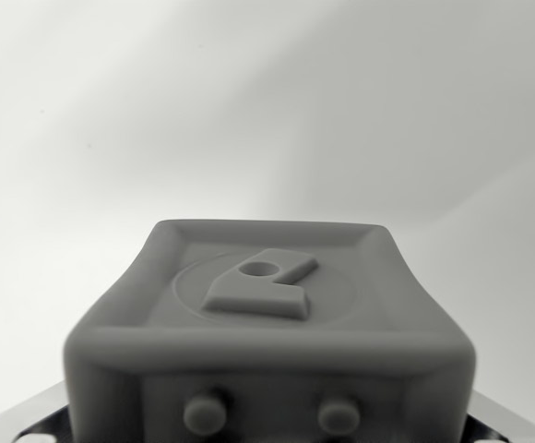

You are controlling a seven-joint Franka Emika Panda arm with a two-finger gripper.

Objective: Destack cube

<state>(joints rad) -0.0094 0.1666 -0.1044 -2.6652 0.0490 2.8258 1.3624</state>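
Observation:
A grey cube point(269, 323) fills the lower half of the wrist view, very close to the camera. Its top face has a raised rim, a round recess and an embossed shape with a small hole. Two round studs show on its near face. Bright metal parts point(33, 426) show at the bottom left corner, and more metal point(512, 426) at the bottom right, flanking the cube's base. My gripper's fingers are not visible, so I cannot tell whether they are on the cube. No second cube shows; whatever lies under this one is hidden.
A plain white surface point(267, 101) stretches behind and around the cube, with soft grey shadows across its upper right.

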